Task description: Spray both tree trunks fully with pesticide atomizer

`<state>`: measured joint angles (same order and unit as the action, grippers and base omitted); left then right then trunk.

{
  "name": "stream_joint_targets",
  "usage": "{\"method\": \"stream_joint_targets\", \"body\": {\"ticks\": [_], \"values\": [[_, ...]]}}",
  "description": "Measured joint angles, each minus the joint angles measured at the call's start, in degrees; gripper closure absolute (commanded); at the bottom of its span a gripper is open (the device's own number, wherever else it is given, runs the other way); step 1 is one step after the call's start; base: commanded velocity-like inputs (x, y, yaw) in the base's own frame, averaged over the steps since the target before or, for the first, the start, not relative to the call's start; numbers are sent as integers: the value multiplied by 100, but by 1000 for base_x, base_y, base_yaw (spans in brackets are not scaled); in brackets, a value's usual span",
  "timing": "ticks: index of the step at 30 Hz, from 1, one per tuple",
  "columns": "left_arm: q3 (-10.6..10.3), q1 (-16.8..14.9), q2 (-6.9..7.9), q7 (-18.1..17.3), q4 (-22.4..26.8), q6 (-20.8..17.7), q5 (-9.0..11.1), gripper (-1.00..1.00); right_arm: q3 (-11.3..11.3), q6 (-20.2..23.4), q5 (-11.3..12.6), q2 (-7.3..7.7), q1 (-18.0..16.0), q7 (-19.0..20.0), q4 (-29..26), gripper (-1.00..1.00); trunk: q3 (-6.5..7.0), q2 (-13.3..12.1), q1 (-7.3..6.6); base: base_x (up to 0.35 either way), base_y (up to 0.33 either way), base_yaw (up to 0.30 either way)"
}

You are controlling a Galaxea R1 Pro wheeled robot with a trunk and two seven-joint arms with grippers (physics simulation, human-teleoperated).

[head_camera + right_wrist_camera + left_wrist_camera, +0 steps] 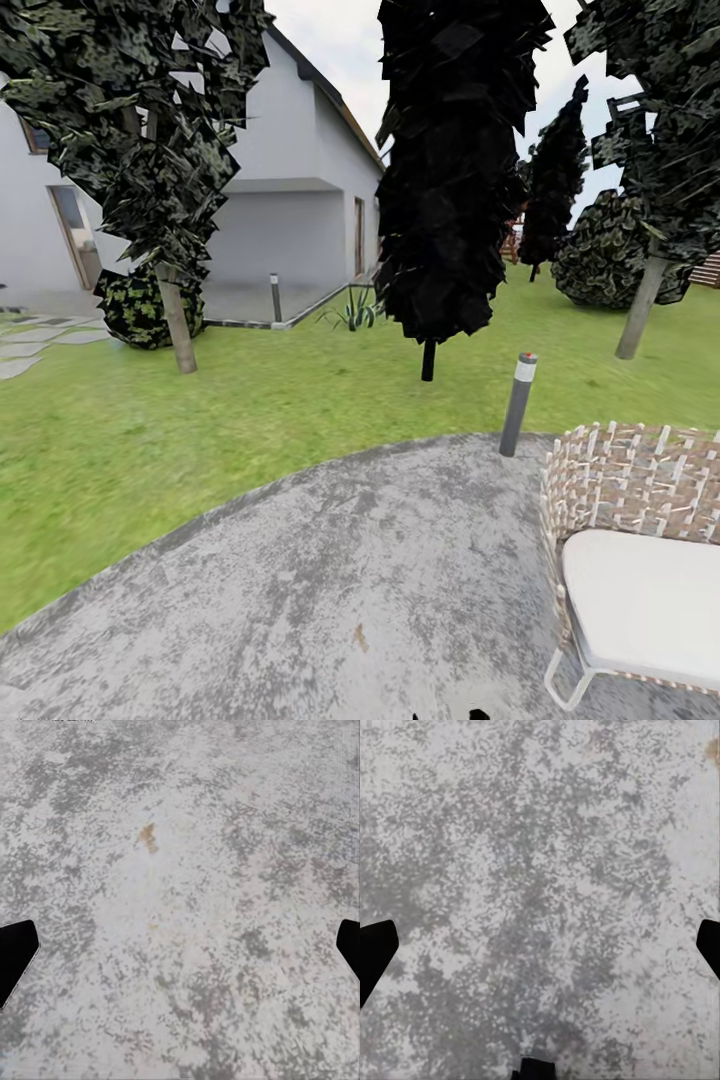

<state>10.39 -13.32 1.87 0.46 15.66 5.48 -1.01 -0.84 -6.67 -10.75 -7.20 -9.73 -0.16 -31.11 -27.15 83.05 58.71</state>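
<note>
So right now the robot is parked on a round patch of mottled grey paving (pixel 330 590) with green lawn (pixel 250 410) wrapping around it. Two trees with pale beige-grey trunks stand on the grass: the left tree trunk (pixel 178 318) is near the white house (pixel 290 170), with a low dark green shrub (pixel 140 310) right at its base, and the right tree trunk (pixel 640 305) leans a bit in front of a big rounded bush (pixel 605 250). Between them is a tall black conifer (pixel 455 160) on a thin dark stem, and a second, smaller one (pixel 555 180) further back. A slim grey lamp post (pixel 517 403) sits right at the edge of the paving, and another short one (pixel 275 297) stands by the house. On the right there's a woven wicker chair (pixel 640 480) with a white cushion (pixel 645 605). Can't spot the pesticide atomizer anywhere in these shots, so I can't tell where it is. Both wrist cams look straight down at the speckled paving. The left claw (pixel 540 949) has its dark fingertips (pixel 375 952) way out at opposite edges, so it's spread wide with nothing in it. Same deal with the right claw (pixel 180 949), fingertips (pixel 15 952) far apart, with a small orange-brown stain (pixel 148 836) on the ground below it.
</note>
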Motion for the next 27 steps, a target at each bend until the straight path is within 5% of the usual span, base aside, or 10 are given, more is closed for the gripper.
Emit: {"method": "stream_joint_targets", "body": {"ticks": [5,27], "values": [[613,17,8,-12,-18,8,-6,-100,1,-13,-1,19,-1,-5,8,-100,-31,0,-1,291,150,179],[683,10,-2,-27,-71,9,-7,-100,-3,-41,-8,29,-1,-16,17,-100,-174,0,1,260,219,183]]}}
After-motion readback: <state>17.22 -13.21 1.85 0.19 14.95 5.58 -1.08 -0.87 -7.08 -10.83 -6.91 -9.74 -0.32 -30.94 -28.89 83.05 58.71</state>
